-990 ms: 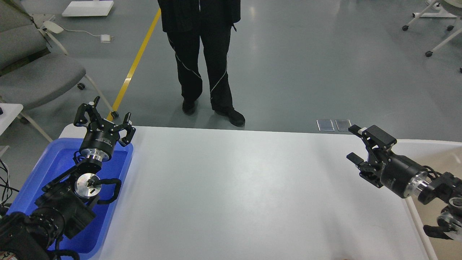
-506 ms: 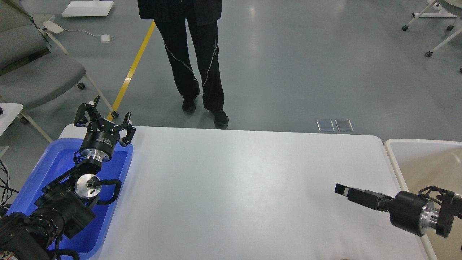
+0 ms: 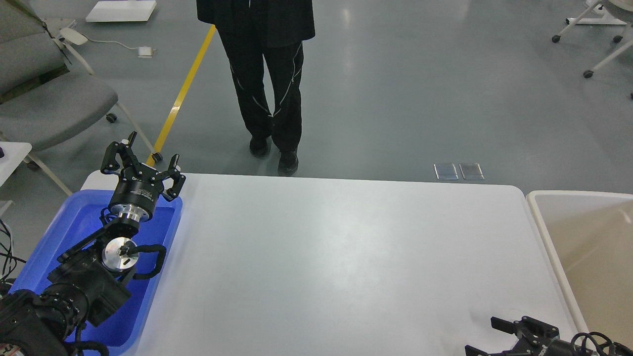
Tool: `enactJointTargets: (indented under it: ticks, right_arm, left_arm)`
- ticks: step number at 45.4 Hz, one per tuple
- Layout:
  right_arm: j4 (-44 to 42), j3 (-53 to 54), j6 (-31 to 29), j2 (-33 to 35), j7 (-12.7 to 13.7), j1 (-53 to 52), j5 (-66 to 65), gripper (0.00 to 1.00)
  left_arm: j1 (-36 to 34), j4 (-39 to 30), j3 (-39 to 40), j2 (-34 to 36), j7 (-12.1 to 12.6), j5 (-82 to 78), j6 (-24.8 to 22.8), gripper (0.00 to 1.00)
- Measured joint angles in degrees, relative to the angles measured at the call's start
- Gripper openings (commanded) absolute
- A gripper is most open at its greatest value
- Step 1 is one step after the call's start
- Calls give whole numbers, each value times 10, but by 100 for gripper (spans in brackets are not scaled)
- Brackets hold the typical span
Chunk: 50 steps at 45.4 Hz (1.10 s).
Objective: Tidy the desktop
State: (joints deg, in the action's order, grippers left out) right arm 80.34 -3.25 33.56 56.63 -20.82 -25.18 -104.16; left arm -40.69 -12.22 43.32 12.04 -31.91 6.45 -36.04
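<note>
Bench (image 3: pixel 336 262), white with rounded corners, filled the middle of the view between a blue tray (image 3: pixel 74 222) on its left and a beige bin (image 3: pixel 588 247) on its right. Left hand (image 3: pixel 142 165) hung above the tray's far end, fingers spread wide, holding nothing. Right hand (image 3: pixel 499 336) sat low at the bench's near right corner, fingers apart, empty. A person in black (image 3: pixel 262 74) stood on the grey floor beyond the far edge.

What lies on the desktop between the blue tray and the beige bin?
In the head view, nothing: the desktop is bare between the blue tray and the beige bin. Only the right gripper hangs over its near right corner.
</note>
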Motion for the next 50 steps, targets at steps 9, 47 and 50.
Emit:
enactJointTargets:
  ticks: [9, 47, 50]
  right_arm:
    - [-29, -23, 34, -13, -22, 23, -29, 100]
    - [-185, -36, 103, -102, -35, 65, -39, 84]
    - [-191, -36, 105, -107, -35, 69, -39, 78]
  left_arm:
    - [0, 0, 0, 0, 0, 0, 0, 100]
    - [0, 0, 0, 0, 0, 0, 0, 100]
    - [0, 0, 0, 0, 0, 0, 0, 100]
